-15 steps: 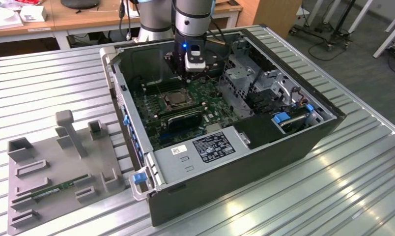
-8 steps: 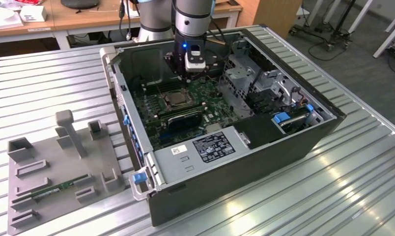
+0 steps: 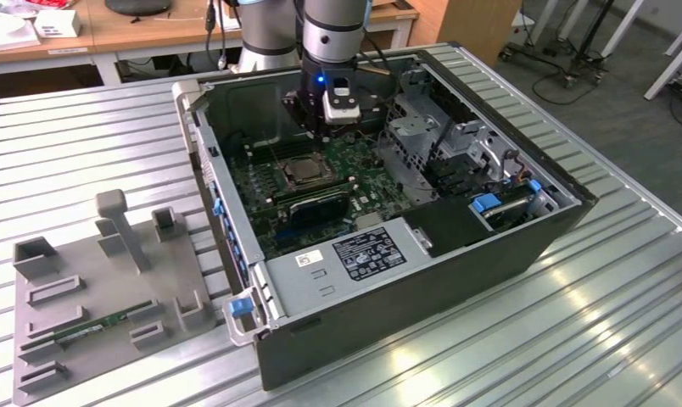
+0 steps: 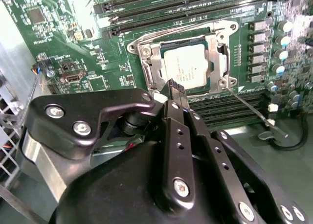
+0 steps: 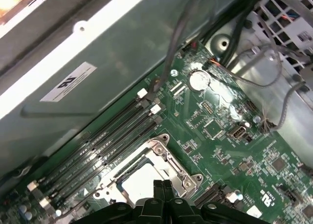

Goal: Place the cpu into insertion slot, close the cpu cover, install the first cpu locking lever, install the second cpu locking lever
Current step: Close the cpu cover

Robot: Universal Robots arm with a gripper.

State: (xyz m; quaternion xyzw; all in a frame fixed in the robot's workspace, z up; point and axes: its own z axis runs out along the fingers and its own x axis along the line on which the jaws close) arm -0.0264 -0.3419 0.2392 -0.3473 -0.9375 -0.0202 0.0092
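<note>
The cpu lies flat in the insertion slot on the green motherboard, its pale silver top showing. The cpu cover, a silver frame, lies down over it with the chip seen through its window. A thin locking lever juts out sideways from one socket corner, clear of the frame. My gripper is shut and holds nothing, its tip just above the socket's edge. In the first wrist view the fingertips hang over the cpu. In the exterior view the gripper is inside the case above the socket.
Long black memory slots run beside the socket, and a row of capacitors on another side. The case wall and loose cables are close. A drive cage is in the right part of the case in the exterior view. A grey fixture sits beside the case.
</note>
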